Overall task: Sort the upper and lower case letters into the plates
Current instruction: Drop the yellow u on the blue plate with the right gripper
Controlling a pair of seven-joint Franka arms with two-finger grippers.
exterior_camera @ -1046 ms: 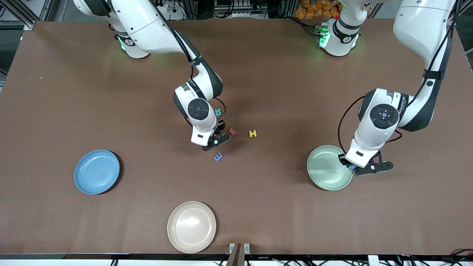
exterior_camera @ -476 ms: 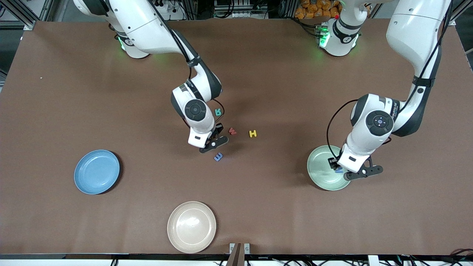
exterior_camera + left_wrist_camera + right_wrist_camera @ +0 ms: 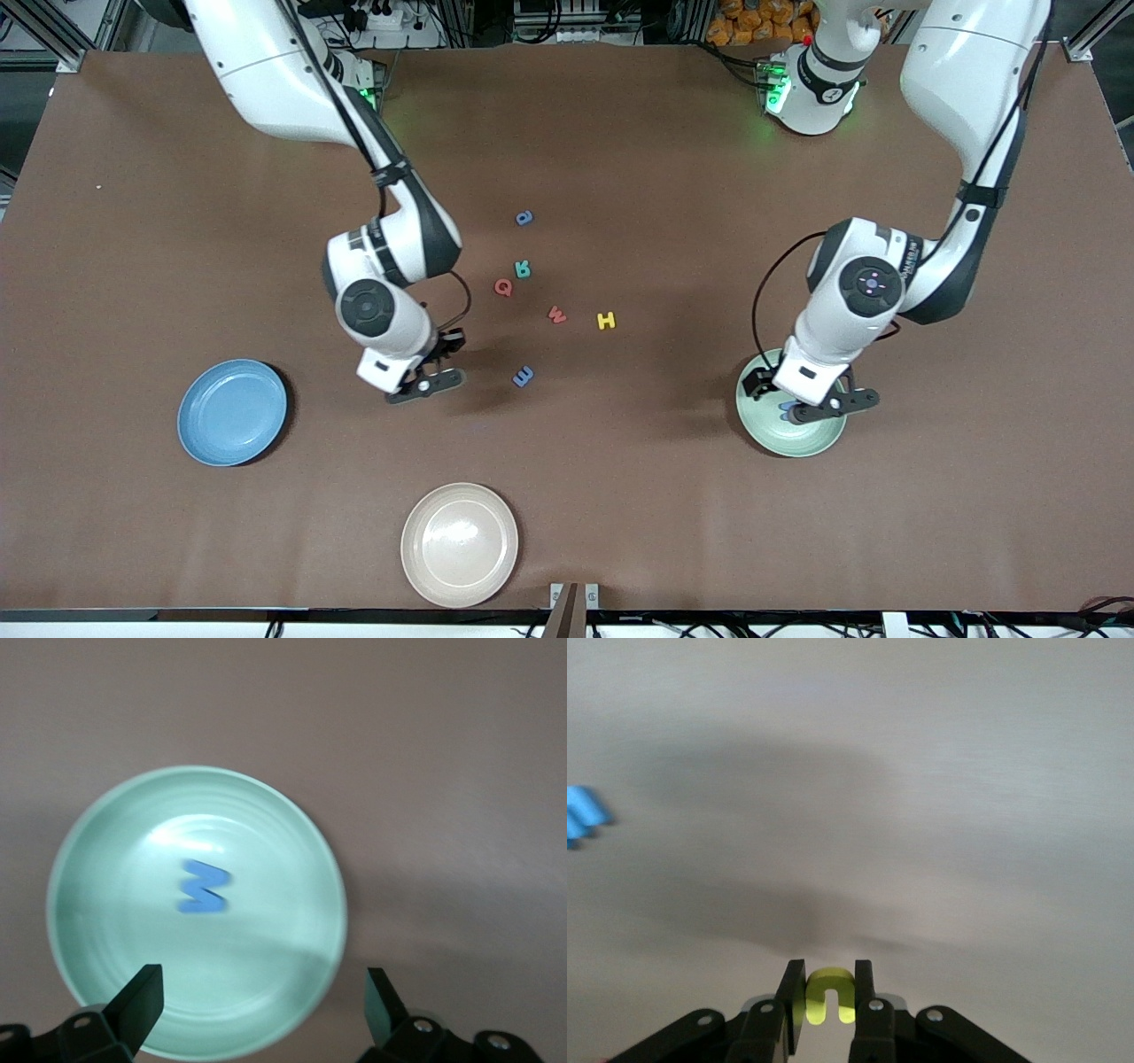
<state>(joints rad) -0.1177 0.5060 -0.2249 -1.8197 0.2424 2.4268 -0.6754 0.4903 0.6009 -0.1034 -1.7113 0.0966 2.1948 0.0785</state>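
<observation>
1. Across the brown table (image 3: 620,514) I have three plates: the blue plate (image 3: 232,412) toward the right arm's end, the mint plate (image 3: 769,432) toward the left arm's end, and a cream plate (image 3: 459,544) at the edge nearest the front camera.
2. My left gripper (image 3: 808,400) hangs over the mint plate, wrist pointing down, fingers (image 3: 142,997) spread wide and empty; I judge it has dropped its letter.
3. My right gripper (image 3: 423,377) is over bare table between the loose letters and the blue plate, pinched onto a yellow u (image 3: 828,992), presumably bound for that plate.
4. A blue w (image 3: 203,886) lies inside the mint plate.
5. Mid-table, unsorted: blue m (image 3: 524,376), yellow H (image 3: 606,321), red w (image 3: 556,314), teal R (image 3: 523,268), red Q (image 3: 503,286), blue a (image 3: 524,217).
</observation>
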